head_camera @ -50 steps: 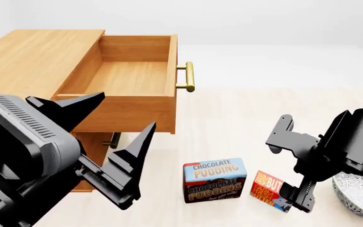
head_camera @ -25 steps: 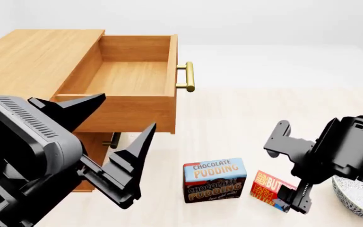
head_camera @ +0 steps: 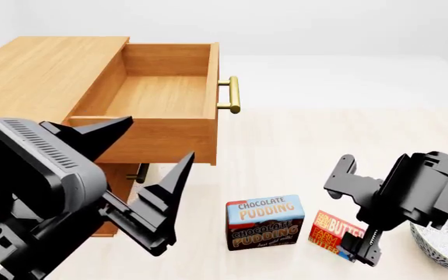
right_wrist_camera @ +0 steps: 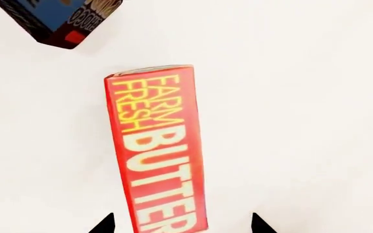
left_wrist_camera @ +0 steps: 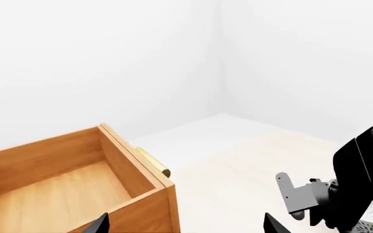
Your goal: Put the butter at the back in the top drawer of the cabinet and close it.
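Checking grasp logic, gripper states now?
Left gripper: open, empty, beside the drawer.
Right gripper: open, above the butter, not holding it.

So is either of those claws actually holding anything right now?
No. The left gripper hangs open in the air. The right gripper is open above the butter, not clamped.

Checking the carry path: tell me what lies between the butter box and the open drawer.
In the head view, bare floor, except the blue-and-brown pudding box beside the red butter box, below the open wooden top drawer.
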